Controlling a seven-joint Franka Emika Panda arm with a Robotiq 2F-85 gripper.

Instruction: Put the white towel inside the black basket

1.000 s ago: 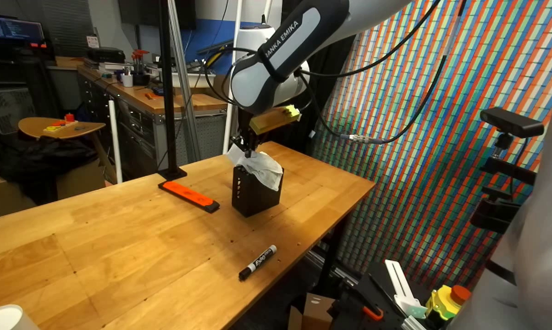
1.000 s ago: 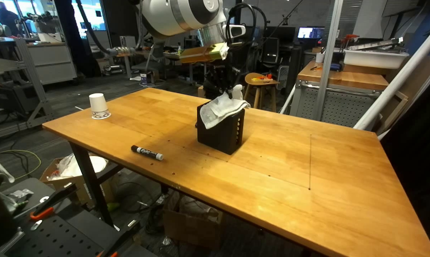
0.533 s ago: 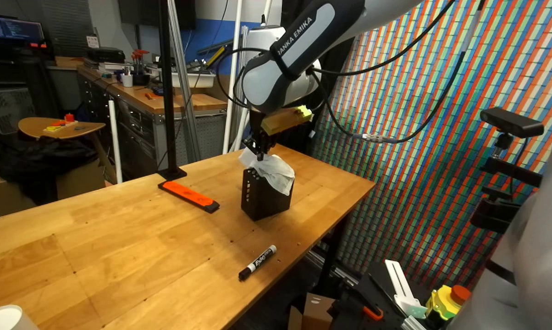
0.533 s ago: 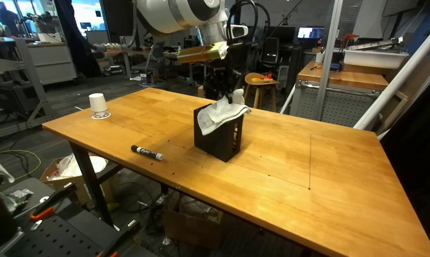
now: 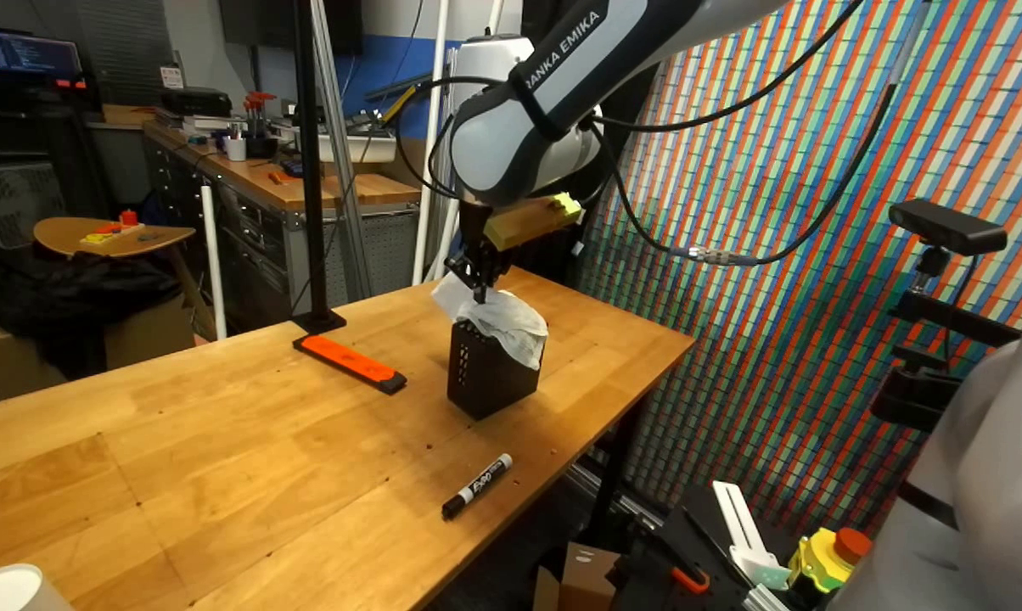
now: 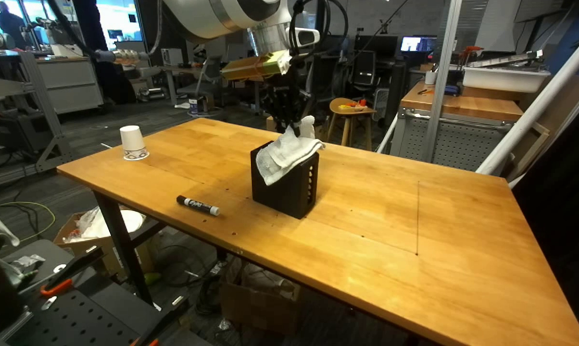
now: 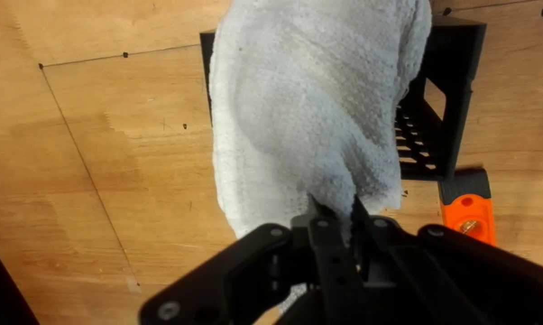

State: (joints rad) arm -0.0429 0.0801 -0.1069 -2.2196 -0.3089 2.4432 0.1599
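Observation:
The white towel lies draped over the top of the black basket. One end hangs down the basket's outer side, as an exterior view shows. The basket stands upright on the table with perforated sides. My gripper is above the basket's rim, shut on a fold of the towel. In the wrist view the towel runs from the fingertips across the basket's opening and hides most of it. Only the basket's right part and a strip of its left edge show there.
An orange-red tool lies on the wooden table beside the basket. A black marker lies near the table edge. An upside-down paper cup stands at a far corner. A black post rises at the table's edge.
The gripper, the towel and the basket have shifted together across the table, nearer to the marker and away from the orange-red tool. The gripper stays on the towel.

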